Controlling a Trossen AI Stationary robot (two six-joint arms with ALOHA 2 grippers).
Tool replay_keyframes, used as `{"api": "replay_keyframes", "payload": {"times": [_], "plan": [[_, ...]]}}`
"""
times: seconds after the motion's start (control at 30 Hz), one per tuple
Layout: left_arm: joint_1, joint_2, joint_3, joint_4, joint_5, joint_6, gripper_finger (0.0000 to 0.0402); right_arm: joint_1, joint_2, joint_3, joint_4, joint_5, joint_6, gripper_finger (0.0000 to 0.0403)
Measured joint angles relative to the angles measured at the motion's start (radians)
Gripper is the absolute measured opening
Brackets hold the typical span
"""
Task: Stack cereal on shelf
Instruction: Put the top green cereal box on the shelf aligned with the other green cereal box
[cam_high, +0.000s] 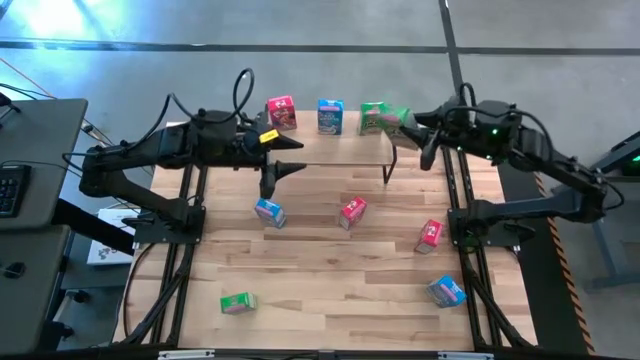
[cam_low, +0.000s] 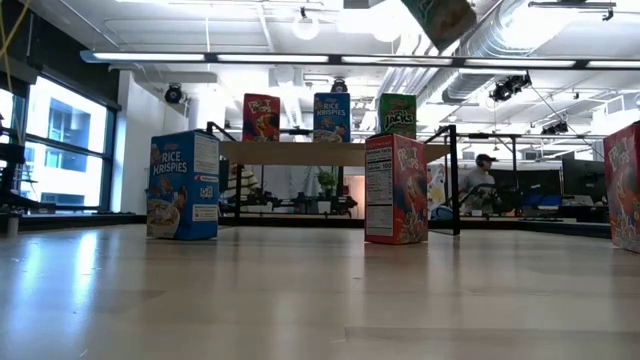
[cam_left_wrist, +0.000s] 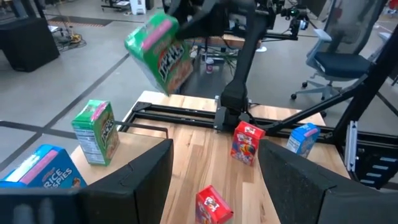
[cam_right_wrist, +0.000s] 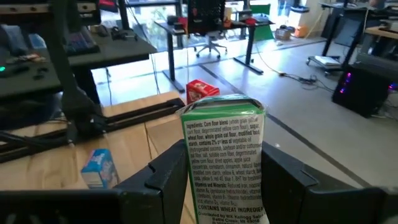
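The light-wood shelf (cam_high: 330, 147) stands at the table's far edge. On its top stand a red cereal box (cam_high: 281, 112), a blue one (cam_high: 331, 115) and a green one (cam_high: 373, 118). Above the shelf's right end my right gripper (cam_high: 408, 125) is shut on a second green box (cam_left_wrist: 160, 53), which is high in the air in the low view (cam_low: 440, 18). My left gripper (cam_high: 290, 158) is open with nothing in it, just in front of the shelf's left part. My right gripper pinches the green box between its two fingers, one on each broad face (cam_right_wrist: 194, 180), with the narrow ingredients panel toward the wrist camera. The fingers come about level from the table's right. The box is lifted clear above the shelf and tilted.
Loose boxes stand on the slatted tabletop: blue (cam_high: 269, 212), red (cam_high: 352, 211), red (cam_high: 430, 234), blue (cam_high: 447, 291) and green (cam_high: 238, 303). Black arm frames run along the left and right table edges. A person sits far off in the room (cam_low: 483, 170).
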Motion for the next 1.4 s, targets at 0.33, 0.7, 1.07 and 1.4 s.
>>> {"api": "replay_keyframes", "payload": {"times": [0.33, 0.7, 1.07, 1.4], "plan": [[0.02, 0.0, 0.0, 0.0, 0.002, -0.001, 0.0225, -0.039, -0.043, -0.319, 0.355, -0.06, 0.025, 0.0159], [0.02, 0.0, 0.0, -0.001, 0.002, 0.031, 0.0225, -0.075, -0.043, -0.608, 0.751, -0.145, 0.075, 0.0159], [0.048, 0.0, 0.0, -0.001, 0.0, 0.08, 0.0225, -0.086, -0.025, -0.816, 1.108, -0.145, 0.061, 0.0159], [0.094, 0.0, 0.0, -0.001, 0.0, 0.08, 0.0225, -0.125, 0.045, -0.872, 1.256, -0.169, 0.005, 0.0158]]}}
